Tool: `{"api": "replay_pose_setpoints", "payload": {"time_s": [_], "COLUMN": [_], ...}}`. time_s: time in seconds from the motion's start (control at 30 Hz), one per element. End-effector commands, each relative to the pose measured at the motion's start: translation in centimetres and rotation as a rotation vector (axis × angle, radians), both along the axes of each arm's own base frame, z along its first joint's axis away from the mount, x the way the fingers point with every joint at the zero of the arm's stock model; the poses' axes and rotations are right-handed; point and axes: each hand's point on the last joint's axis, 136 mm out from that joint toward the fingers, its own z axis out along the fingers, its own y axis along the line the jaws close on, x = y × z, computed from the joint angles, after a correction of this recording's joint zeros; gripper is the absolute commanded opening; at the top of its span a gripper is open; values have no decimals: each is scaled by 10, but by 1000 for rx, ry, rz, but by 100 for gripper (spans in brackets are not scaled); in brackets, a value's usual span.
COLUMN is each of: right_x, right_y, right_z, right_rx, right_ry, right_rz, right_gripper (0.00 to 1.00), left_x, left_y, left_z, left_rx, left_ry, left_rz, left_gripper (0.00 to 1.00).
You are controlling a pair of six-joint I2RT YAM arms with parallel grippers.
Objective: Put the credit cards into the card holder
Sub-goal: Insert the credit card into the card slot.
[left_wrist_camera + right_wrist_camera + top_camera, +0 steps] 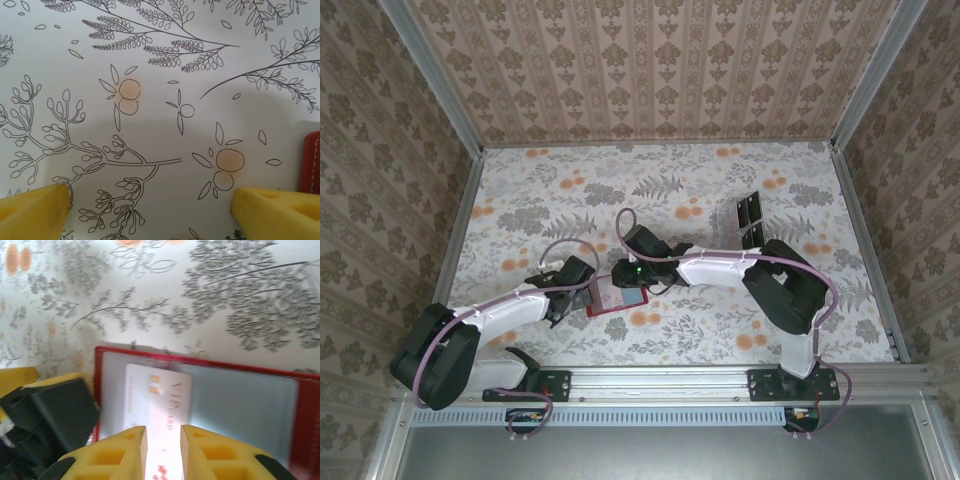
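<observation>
The red card holder [200,362] lies open on the tablecloth, its clear sleeves facing up. A pale credit card [155,395] with red lettering lies flat on its left half, one end under a sleeve. My right gripper [163,450] hovers low over the card's near end, its yellow fingers a narrow gap apart with the card's face showing between them. In the top view the holder [596,306] sits between both grippers. My left gripper [150,210] stands wide open over bare cloth at the holder's left edge [312,162], holding nothing.
The left gripper's black body [50,410] sits close against the holder's left side. A clear rack with black panels [750,212] stands at the back right. Patterned walls close in the table on three sides.
</observation>
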Motion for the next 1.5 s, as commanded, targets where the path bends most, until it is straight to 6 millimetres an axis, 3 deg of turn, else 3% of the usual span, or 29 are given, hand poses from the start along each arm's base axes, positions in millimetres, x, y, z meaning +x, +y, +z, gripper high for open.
{"api": "replay_pose_setpoints", "payload": {"time_s": [0.0, 0.5, 0.93, 1.47], "right_x": [-3, -11, -19, -26], "right_y": [-13, 9, 27, 53], "right_z": [-13, -27, -25, -29], "right_rx": [-59, -25, 3, 23], "right_ry": [11, 58, 75, 104], "right_rz": [-2, 40, 75, 118], "right_gripper": [26, 21, 15, 14], "left_x": [-1, -1, -2, -3], "left_y": [-2, -3, -3, -4], "left_z": [-4, -7, -9, -11], "left_rx": [12, 19, 15, 10], "left_ry": [17, 21, 22, 25], "left_rz": [-25, -27, -29, -28], "left_gripper": [100, 100, 100, 100]}}
